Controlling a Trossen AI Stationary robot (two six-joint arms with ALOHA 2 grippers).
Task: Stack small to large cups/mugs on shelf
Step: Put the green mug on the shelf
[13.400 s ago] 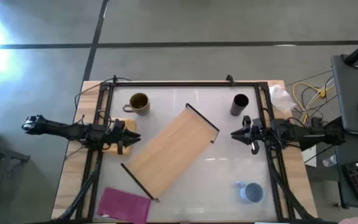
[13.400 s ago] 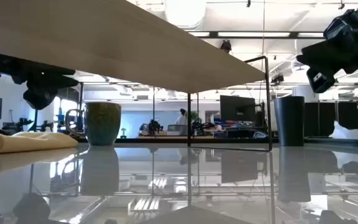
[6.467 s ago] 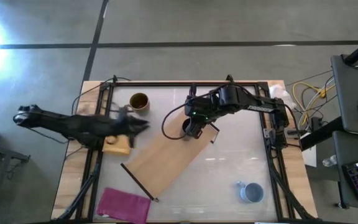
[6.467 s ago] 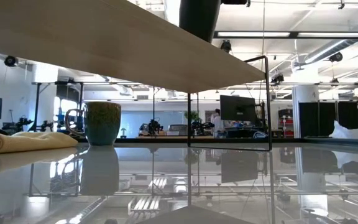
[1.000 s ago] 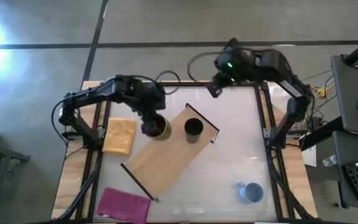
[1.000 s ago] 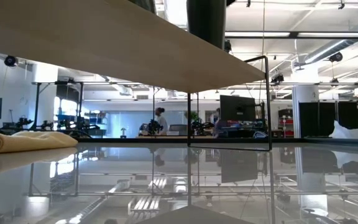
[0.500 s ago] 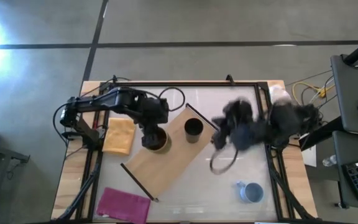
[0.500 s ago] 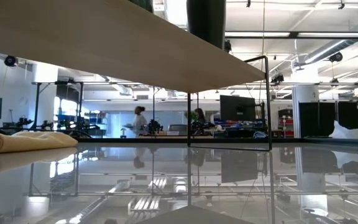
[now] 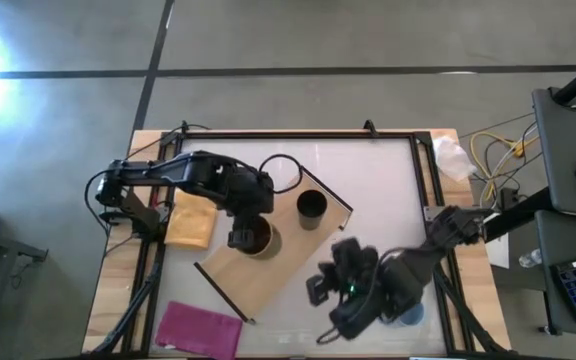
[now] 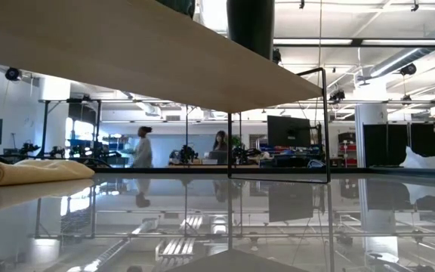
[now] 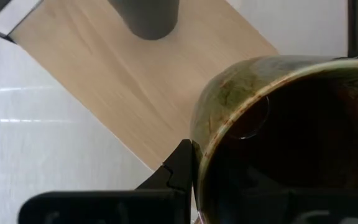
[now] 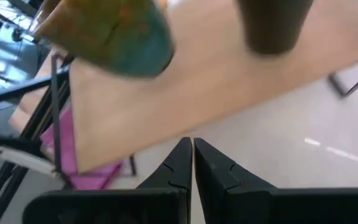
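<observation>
Glazed mustard-brown mug [image 11: 278, 137] clamped in left end effector [image 9: 245, 232] over pale-wood shelf [image 9: 230, 268]; right end effector [image 12: 192, 163] together.

— Where was there room on the shelf [image 9: 268, 250]?

— Its near-left half lay bare, from the mustard-brown mug [image 9: 256, 236] down to the black rail [image 9: 223, 293] at that end. The far-right part was crowded: the black cup [image 9: 311, 207] stood just beside the other rail, and the mug sat close to it.

— What blocked the way to the mug?

— The left gripper [image 9: 240, 238] was at it, with the left arm stretching over the orange cloth [image 9: 191, 218].

— And on the right?

— The right gripper [image 9: 315, 290] hung over the near-right glass, its arm covering most of the light blue-grey mug [image 9: 409, 316]. The far-right glass was open.
</observation>
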